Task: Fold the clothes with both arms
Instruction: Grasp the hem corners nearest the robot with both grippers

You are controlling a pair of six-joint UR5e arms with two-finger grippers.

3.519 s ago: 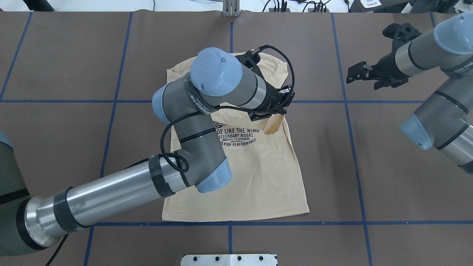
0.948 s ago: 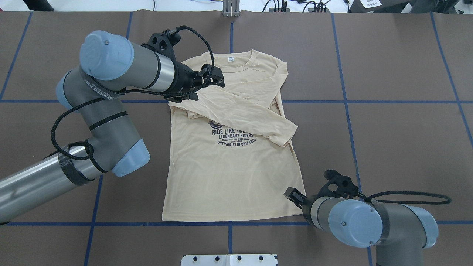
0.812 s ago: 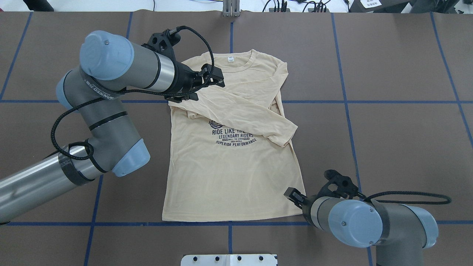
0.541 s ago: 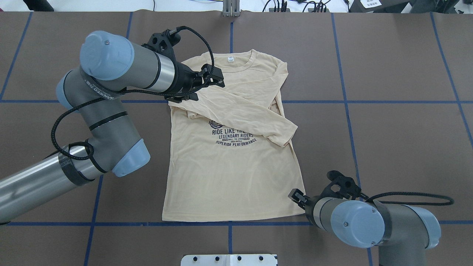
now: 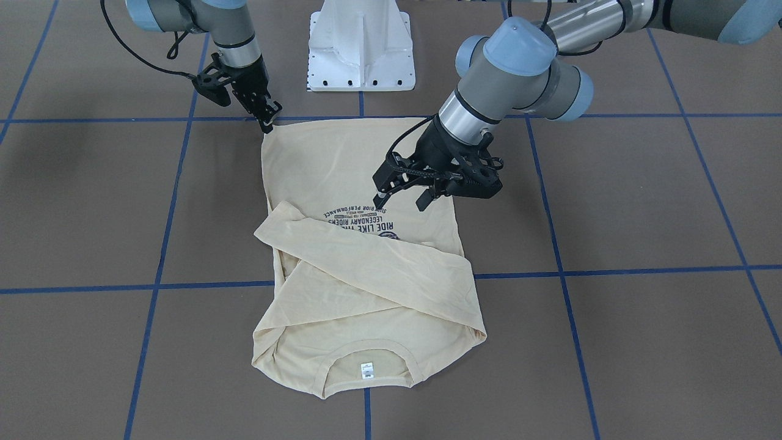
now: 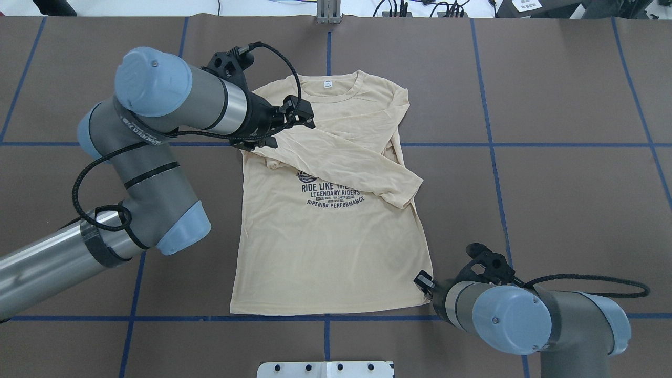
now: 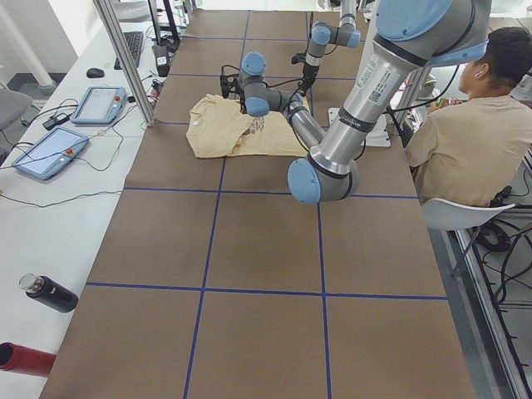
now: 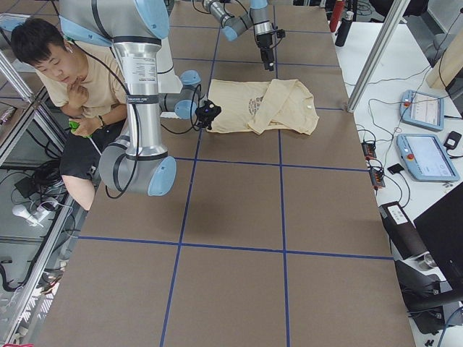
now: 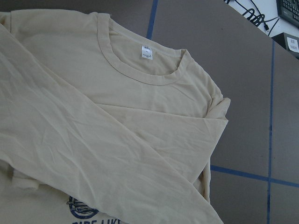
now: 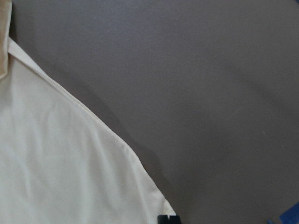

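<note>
The cream-yellow T-shirt (image 6: 325, 247) lies flat on the brown table, print up, with both sleeves folded across the chest. Its white neck label (image 6: 328, 83) is at the far end. The shirt also shows in the front view (image 5: 324, 165) and in the left wrist view (image 9: 93, 140). My left gripper (image 6: 283, 128) hovers open and empty over the shirt's left shoulder; it also shows in the front view (image 5: 401, 200). My right gripper (image 6: 421, 278) is low at the near right hem corner. In the front view (image 5: 267, 124) its jaws look shut on that corner. The right wrist view shows the hem (image 10: 56, 163).
The white pedestal (image 5: 360, 43) stands at the table's near edge. Blue tape lines divide the table. A seated person (image 8: 65, 65) is beside the robot. Tablets (image 7: 100, 104) and a bottle (image 7: 50, 293) lie on a side bench.
My left gripper let go of the sleeve laid across the chest and drew back left. My right arm swung from the far right down to the near hem corner and settled there.
</note>
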